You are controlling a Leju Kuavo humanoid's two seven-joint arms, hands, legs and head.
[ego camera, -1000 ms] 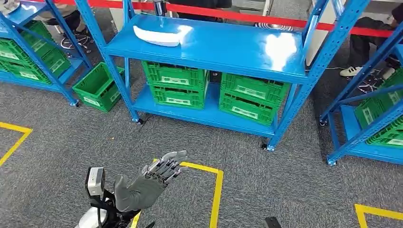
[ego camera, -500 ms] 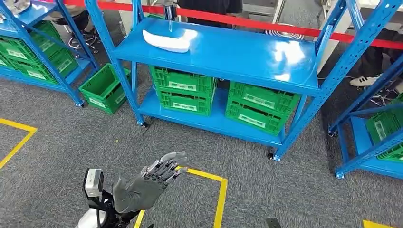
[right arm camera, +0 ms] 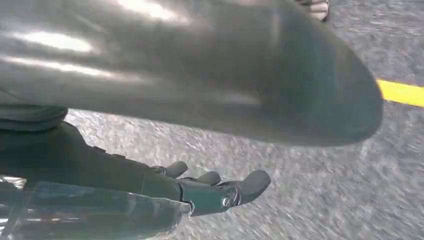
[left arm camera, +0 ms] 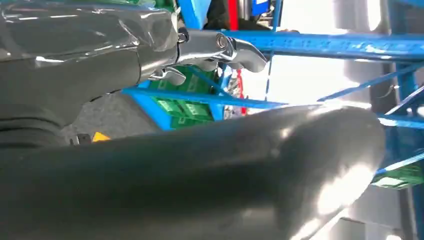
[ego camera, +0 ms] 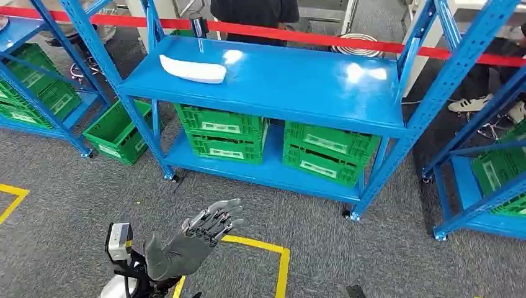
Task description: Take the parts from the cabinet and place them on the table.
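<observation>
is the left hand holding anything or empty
Empty: the left hand is raised over the carpet with fingers stretched out, nothing between them.

A white, elongated part [ego camera: 192, 69] with rounded ends lies flat on the top shelf of the blue cabinet [ego camera: 322, 118], near that shelf's far left corner.

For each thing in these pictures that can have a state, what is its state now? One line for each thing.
white part: lying flat on the top shelf of the blue rack, untouched.
left hand: raised over the floor, fingers apart, holding nothing.
right hand: hanging over the grey floor, holding nothing.
green crates: stacked in pairs on the lower shelf.
loose green crate: on the floor, upright.
</observation>
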